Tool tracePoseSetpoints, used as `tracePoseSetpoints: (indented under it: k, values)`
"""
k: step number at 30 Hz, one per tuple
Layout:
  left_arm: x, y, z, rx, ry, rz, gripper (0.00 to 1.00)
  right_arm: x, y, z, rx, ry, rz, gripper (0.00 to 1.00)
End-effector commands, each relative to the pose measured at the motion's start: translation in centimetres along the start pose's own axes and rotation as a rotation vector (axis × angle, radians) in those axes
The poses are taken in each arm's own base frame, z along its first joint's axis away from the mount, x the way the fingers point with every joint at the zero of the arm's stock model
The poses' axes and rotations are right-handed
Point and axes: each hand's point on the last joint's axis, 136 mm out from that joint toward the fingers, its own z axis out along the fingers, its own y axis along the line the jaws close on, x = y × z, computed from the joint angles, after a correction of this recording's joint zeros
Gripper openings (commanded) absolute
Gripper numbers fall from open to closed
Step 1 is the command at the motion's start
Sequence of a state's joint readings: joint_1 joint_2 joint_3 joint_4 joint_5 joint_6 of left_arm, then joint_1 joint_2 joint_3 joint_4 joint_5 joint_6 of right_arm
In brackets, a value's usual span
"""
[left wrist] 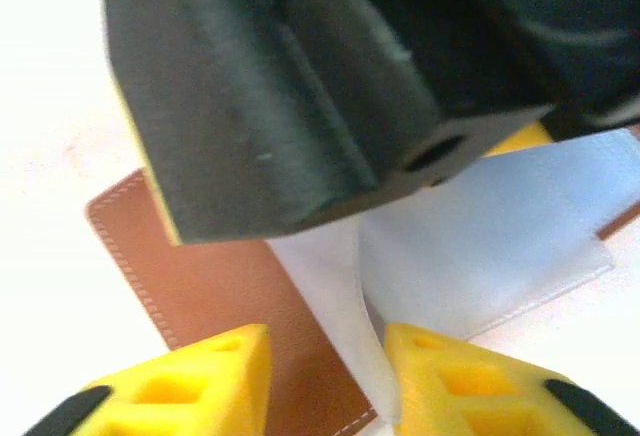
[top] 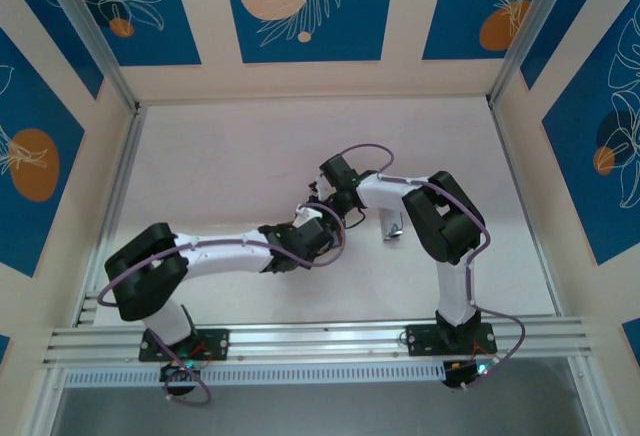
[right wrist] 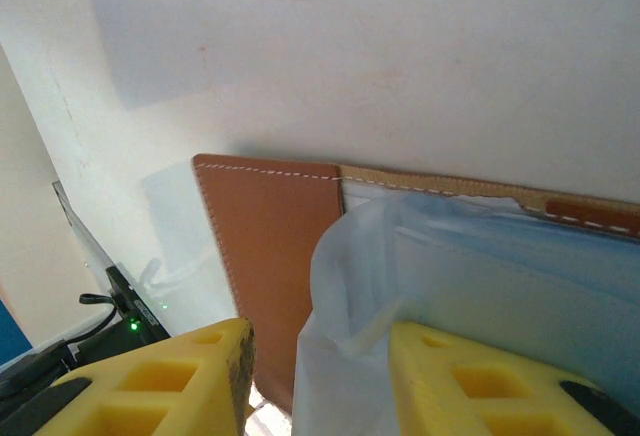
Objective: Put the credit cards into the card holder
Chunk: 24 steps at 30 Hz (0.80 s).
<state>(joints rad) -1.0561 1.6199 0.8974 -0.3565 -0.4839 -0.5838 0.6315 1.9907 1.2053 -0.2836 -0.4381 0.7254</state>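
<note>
- The bench [top: 230, 156] has a pale, off-white top, evenly lit, with soft shadows near its middle.
- The back wall [top: 300, 6] carries blue panels with white line-drawn leaves and a peach disc, set between cream bands.
- The left wall [top: 35, 156] and the right wall [top: 600, 146] bear the same blue panels, with orange discs.
- Aluminium posts [top: 90, 31] rise slanting from the bench's far corners.
- A ribbed aluminium rail [top: 320, 341] runs along the bench's near edge.
- Below it lies a grey floor [top: 320, 411].
</note>
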Motion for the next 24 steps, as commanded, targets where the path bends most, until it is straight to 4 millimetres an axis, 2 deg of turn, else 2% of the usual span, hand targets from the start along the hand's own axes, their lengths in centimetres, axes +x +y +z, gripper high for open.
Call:
tracePoseSetpoints:
  k: [1,6,11,20,24]
  values:
    - [0.4,1.5,-0.2,-0.087,0.015,-0.003,0.28,1.6,-1.5,0.6,0.050,0.066,0.059,0.42]
    - [1.1,1.2,0.2,-0.084,0.041,-0.027,0.14,1.5,-0.6,-0.8,0.063,0.027,0.010,0.44]
    - [1.7,1.3,0.6,-0.091,0.059,-0.060,0.07,1.0,1.3,-3.2,0.075,-0.023,-0.067,0.48]
    - [2.7,0.8,1.1,-0.068,0.090,-0.103,0.03,0.5,3.8,-6.4,0.080,-0.100,-0.155,0.55]
    - [2.9,1.1,1.1,-0.079,0.095,-0.123,0.03,0.4,3.8,-7.1,0.078,-0.123,-0.152,0.55]
